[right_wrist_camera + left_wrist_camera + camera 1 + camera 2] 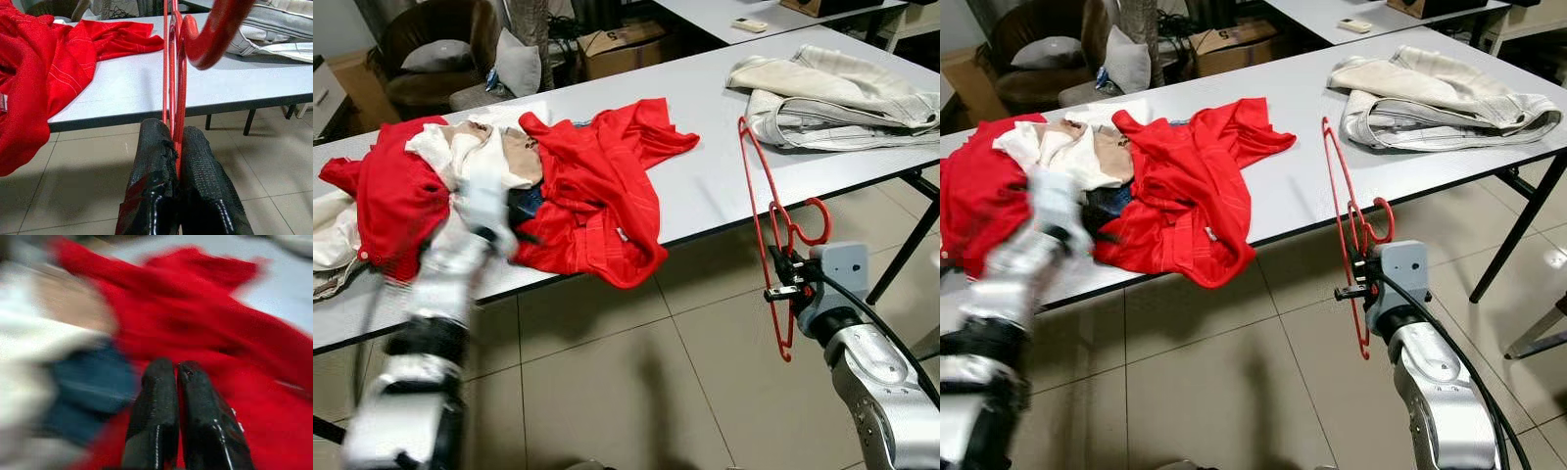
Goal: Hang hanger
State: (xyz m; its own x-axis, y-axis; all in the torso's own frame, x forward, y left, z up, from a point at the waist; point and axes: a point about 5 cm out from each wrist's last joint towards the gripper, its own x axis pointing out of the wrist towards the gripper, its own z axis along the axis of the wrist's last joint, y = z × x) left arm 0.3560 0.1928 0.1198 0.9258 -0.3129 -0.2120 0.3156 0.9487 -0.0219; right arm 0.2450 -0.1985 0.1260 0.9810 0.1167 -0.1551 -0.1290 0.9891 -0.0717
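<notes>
A thin red hanger (756, 186) stands upright in front of the table's near edge, its hook (215, 39) curling toward the right. My right gripper (786, 277) is shut on the hanger's wire, with the black fingers (151, 161) pressed against it from both sides. My left gripper (176, 372) is shut with nothing between its fingers. It hovers, blurred, over the clothes pile, just above a red shirt (597, 186) and a dark blue garment (88, 387).
The grey table (705, 166) carries a heap of red, cream and tan clothes (431, 166) at the left and a pale jacket (842, 98) at the right. Table legs (901, 255) stand at the right. A cardboard box (622, 44) and a brown chair (431, 49) lie beyond.
</notes>
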